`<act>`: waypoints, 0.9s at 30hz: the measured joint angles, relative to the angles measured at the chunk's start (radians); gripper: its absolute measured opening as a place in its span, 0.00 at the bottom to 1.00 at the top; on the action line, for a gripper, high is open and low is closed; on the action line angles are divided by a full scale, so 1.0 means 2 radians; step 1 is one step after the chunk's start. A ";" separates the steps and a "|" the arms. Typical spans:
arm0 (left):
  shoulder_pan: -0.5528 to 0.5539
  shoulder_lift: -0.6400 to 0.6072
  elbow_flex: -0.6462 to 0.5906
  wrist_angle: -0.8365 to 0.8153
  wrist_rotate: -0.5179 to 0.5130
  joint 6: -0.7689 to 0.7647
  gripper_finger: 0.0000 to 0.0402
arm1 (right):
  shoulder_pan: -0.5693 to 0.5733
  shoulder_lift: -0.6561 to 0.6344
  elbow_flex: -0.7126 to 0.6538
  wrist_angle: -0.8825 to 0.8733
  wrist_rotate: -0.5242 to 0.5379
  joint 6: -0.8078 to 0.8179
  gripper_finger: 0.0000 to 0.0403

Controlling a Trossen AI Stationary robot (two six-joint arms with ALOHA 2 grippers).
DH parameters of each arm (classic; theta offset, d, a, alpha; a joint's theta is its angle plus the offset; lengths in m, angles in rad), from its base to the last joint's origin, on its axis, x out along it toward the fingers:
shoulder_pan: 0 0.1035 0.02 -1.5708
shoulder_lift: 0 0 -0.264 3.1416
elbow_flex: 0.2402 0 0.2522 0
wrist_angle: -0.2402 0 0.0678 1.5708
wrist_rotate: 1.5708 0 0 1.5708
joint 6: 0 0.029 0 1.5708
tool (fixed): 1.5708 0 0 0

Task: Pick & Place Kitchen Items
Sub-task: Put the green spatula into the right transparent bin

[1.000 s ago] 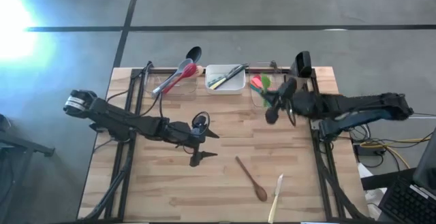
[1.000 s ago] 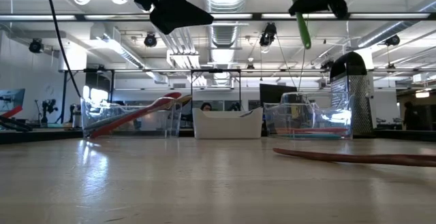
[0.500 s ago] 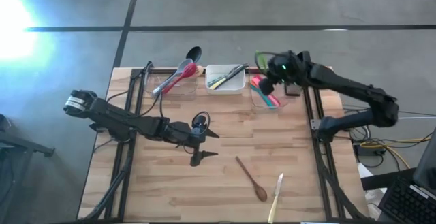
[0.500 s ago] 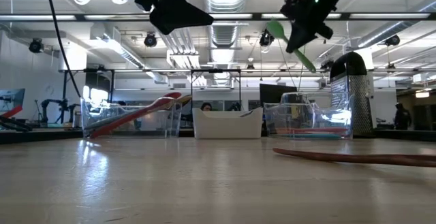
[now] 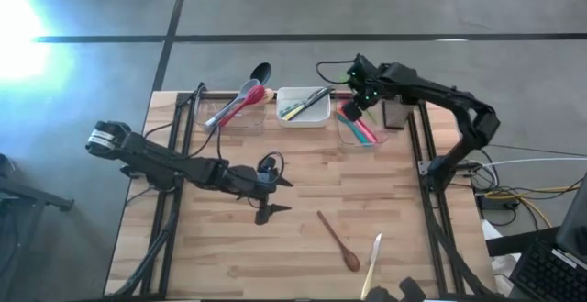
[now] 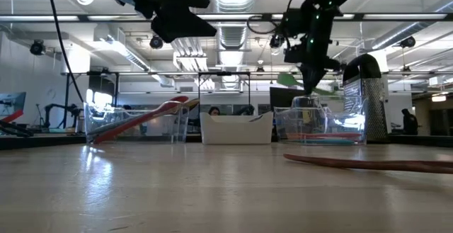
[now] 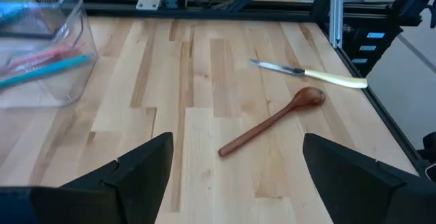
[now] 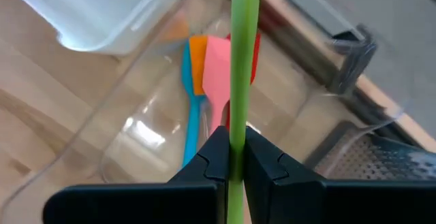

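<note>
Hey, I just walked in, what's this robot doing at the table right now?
It's sorting kitchen utensils into tubs. The right gripper is shut on a green spatula and holds it above the clear tub at the table's back right, where pink, blue and orange spatulas already lie. The left gripper hangs open over the middle of the table. A wooden spoon and a cream-handled knife lie loose on the table near the front edge, not yet sorted.
</note>
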State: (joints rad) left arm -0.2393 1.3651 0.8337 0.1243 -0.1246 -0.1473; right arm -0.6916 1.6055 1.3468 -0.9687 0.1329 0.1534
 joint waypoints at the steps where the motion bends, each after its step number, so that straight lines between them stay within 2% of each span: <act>1: 0.000 0.000 -0.003 0.000 0.000 -0.004 0.82 | -0.003 0.007 0.000 0.000 -0.002 0.000 0.03; 12: 0.000 0.000 -0.018 0.008 0.000 -0.020 0.82 | -0.013 0.082 -0.004 0.000 -0.009 -0.005 0.03; 16: 0.000 0.000 -0.018 0.009 0.000 -0.020 0.82 | -0.021 0.104 -0.004 -0.001 -0.037 -0.005 0.03; 27: 0.000 0.000 -0.018 0.009 0.000 -0.020 0.82 | -0.038 0.137 -0.006 -0.028 -0.043 0.003 0.03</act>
State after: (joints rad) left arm -0.2390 1.3651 0.7979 0.1417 -0.1246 -0.1873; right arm -0.7677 1.8801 1.3338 -1.0254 0.0471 0.1589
